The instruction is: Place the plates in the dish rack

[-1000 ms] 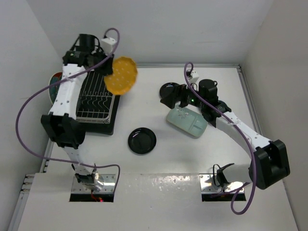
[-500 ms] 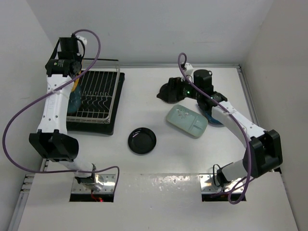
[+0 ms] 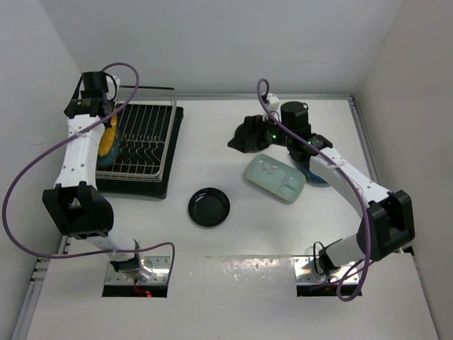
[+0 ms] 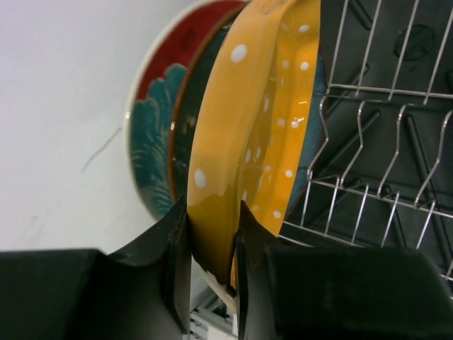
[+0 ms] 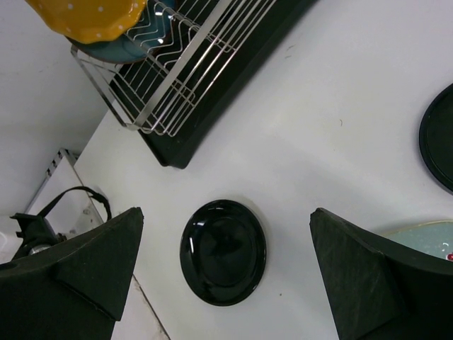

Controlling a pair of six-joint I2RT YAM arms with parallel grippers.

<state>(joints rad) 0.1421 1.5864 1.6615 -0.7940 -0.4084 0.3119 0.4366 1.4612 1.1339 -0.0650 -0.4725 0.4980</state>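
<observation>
Left gripper [image 4: 210, 244], clamped on the yellow plate [image 4: 262, 127], has carried it from mid-air into the left end of the dish rack [image 3: 147, 136]; release outstanding.

Tally coming in: 1 silver wire dish rack [image 3: 145, 142] on 1 black drip tray [image 3: 134, 188]. Plates standing at it, 4: yellow white-dotted round plate [image 4: 248, 142], red-and-teal patterned plate [image 4: 152, 134], dark brown-rimmed plate [image 4: 182, 134], teal plate [image 5: 117, 49] (mostly hidden). Loose on table, approx 4: glossy black round plate [image 3: 209, 207], second black plate [image 5: 442, 142], pale green rectangular divided plate [image 3: 276, 178], blue plate [image 3: 315, 176].
</observation>
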